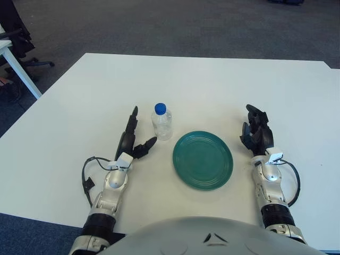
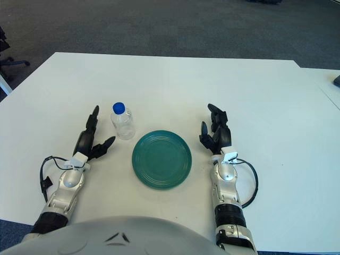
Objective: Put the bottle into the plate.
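Near the centre of the frame, a little left of the middle, the bottle [image 1: 162, 122] stood upright on the table [image 1: 212, 79], clear plastic with a blue cap and no label or writing that could be read. Just right of it and slightly lower lay the plate [image 1: 202, 159], a round teal dish with faint concentric rings, bare inside; a thin strip of table showed between the two. Left of the bottle, the left hand [image 1: 131, 139] showed close beside it but apart from it, its dark fingers spread, one pointing up the frame and another angled toward the bottle, holding nothing. At the right of the plate, well apart from the bottle, the right hand [image 1: 256, 133] showed with its fingers loosely bent upward and nothing in them. Both forearms were silver with black cables looping at the wrists. No brand marks or text could be made out on the arms or the plate. The table was plain white and matte, filling most of the frame. Beyond its far edge ran dark grey-blue carpet, and at the upper left a white desk leg [image 1: 21, 71] and the wheeled base of a black chair [image 1: 24, 53] stood on that carpet.
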{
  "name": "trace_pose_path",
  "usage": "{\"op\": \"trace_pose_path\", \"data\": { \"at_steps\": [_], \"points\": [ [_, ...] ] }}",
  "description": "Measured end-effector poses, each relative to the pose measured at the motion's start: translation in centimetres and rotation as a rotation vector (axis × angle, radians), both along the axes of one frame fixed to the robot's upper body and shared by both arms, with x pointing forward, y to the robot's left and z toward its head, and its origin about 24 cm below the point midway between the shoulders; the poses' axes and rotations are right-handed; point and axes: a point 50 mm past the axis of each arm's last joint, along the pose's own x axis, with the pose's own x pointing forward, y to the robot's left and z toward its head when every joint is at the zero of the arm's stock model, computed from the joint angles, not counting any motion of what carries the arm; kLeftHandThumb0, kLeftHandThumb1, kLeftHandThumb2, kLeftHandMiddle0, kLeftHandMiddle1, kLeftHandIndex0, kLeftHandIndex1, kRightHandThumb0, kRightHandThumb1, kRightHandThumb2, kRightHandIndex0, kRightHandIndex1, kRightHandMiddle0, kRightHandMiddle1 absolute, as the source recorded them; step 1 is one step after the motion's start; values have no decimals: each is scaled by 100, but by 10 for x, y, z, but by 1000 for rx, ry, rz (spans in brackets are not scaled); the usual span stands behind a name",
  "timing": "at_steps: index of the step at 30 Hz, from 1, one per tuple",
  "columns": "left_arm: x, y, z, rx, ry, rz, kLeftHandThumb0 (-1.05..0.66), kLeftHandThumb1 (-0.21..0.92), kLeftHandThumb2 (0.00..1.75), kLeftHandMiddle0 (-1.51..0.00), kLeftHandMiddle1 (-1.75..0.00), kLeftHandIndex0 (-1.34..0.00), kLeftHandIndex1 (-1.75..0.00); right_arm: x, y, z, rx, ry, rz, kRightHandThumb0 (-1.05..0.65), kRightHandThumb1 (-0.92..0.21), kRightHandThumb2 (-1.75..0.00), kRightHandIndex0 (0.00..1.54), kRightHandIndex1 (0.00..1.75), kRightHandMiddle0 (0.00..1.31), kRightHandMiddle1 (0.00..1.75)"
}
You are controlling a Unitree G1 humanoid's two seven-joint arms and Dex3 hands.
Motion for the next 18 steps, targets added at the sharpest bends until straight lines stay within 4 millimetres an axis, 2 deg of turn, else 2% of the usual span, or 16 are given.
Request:
{"op": "trace_pose_path", "data": {
  "at_steps": [3,6,10,18],
  "points": [
    [5,-3,0,-46,-5,28,-97,92,20,-2,-1,-4,-3,0,0,0,0,0,1,-44,-87,-67,54,10,0,72],
    [10,-10,0,-88,-4,43,-93,92,19,-7,-1,-1,-21,0,0,0,0,0,2,-44,-87,-67,54,11,0,73],
    [15,-23,1,-147,5,44,-88,92,17,-13,-2,0,-36,0,0,0,1,0,4,-44,-87,-69,54,11,0,74],
    [21,-41,7,-198,11,37,-82,91,15,-21,-5,0,-57,-1,2,0,2,-3,6,-39,-83,-76,55,13,0,75]
  ]
}}
